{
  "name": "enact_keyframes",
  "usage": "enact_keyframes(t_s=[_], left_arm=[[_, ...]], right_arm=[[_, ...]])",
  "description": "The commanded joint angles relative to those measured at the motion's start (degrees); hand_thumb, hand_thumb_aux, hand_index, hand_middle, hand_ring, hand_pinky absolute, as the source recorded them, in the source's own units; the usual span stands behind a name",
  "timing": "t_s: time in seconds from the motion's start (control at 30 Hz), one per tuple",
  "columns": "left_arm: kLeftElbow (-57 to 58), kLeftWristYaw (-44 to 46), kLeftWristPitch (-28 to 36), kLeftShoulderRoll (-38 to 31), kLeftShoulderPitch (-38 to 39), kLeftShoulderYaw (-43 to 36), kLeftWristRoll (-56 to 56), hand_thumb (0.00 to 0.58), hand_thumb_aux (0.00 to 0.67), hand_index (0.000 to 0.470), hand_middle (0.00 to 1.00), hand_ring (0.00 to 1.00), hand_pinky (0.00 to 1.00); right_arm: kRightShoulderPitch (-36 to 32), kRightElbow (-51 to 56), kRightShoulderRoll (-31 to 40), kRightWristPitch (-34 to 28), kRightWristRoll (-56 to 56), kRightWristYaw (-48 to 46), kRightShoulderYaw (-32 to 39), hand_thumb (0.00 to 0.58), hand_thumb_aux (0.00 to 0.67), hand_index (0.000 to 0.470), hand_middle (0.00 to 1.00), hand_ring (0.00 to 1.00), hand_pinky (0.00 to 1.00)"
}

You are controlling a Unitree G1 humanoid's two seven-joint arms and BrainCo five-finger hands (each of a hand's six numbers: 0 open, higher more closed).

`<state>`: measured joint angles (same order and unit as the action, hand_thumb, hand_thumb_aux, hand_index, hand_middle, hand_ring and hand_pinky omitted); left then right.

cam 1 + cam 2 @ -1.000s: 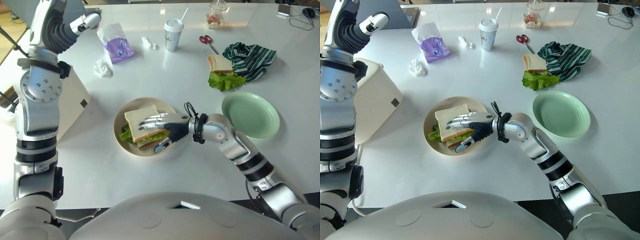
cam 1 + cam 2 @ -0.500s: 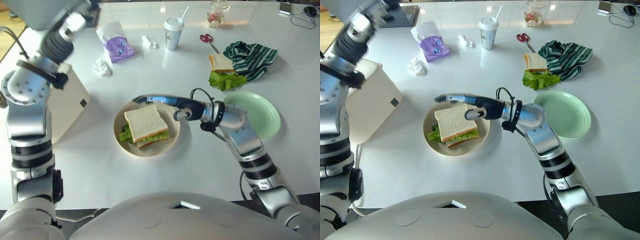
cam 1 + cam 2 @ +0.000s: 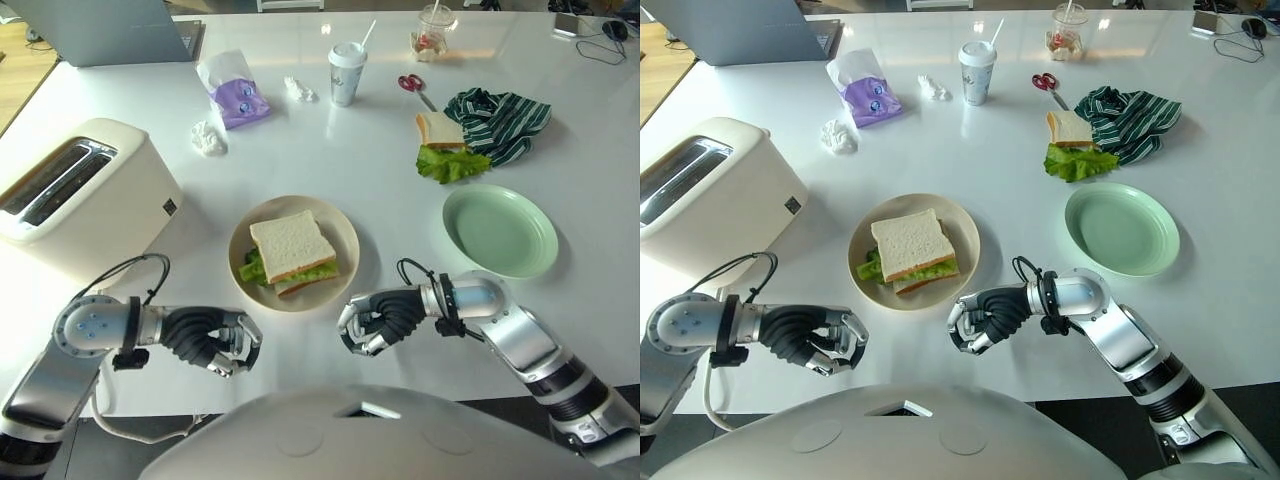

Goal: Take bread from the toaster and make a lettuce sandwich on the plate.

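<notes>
Nearest the robot, the left robot hand [image 3: 212, 341] and the right robot hand [image 3: 374, 321] hover low over the counter [image 3: 300, 345], both clenched on nothing. Just beyond and between them, the lettuce sandwich [image 3: 292, 250] sits assembled on the cream plate [image 3: 346, 236], and the right robot hand is slightly nearer to it. The toaster [image 3: 85, 195] stands farther left, so any final adjustment probably suits the right arm.

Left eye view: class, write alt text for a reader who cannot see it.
A lettuce sandwich sits on a beige plate at the centre. The robot's left hand and right hand, both curled and empty, flank the space in front of it. A toaster stands to the left, a green plate to the right.
</notes>
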<state>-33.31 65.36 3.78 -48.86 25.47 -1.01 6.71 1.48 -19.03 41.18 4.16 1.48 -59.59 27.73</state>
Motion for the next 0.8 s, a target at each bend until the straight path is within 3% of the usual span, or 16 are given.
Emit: enact_keyframes(t_s=[0.03,0.17,0.43,0.63,0.7,0.8], left_arm=[[2.6,-3.7,1.4,0.3,-2.1,-6.5,-7.9,0.58,0.67,0.47,1.0,1.0,1.0],[9.0,-7.0,2.6,3.2,-8.7,-16.3,-18.3,0.58,0.67,0.47,1.0,1.0,1.0],[25.9,-14.7,0.9,8.6,-21.9,-23.5,-27.7,0.58,0.67,0.47,1.0,1.0,1.0],[40.5,-26.5,-0.6,14.7,-34.9,-22.1,-31.1,0.58,0.67,0.47,1.0,1.0,1.0],[47.5,-32.5,-1.9,16.6,-40.3,-22.0,-33.4,0.58,0.67,0.47,1.0,1.0,1.0],[56.6,-41.3,-3.8,19.1,-47.2,-21.4,-35.8,0.58,0.67,0.47,1.0,1.0,1.0]], right_arm=[[-1.3,2.7,-1.1,2.6,4.5,0.2,3.2,0.58,0.67,0.47,1.0,1.0,1.0],[-1.4,7.4,-3.9,5.0,8.7,2.9,5.7,0.58,0.67,0.47,1.0,1.0,1.0],[-7.1,19.6,-11.6,11.5,14.3,12.8,5.9,0.58,0.67,0.47,1.0,1.0,1.0],[-21.5,40.4,-18.1,18.9,28.2,37.7,3.8,0.58,0.67,0.47,1.0,1.0,1.0],[-27.9,49.3,-19.1,20.4,36.1,48.3,5.9,0.58,0.67,0.47,1.0,1.0,1.0],[-38.1,61.8,-19.6,18.0,50.3,66.7,11.7,0.58,0.67,0.47,1.0,1.0,1.0]])
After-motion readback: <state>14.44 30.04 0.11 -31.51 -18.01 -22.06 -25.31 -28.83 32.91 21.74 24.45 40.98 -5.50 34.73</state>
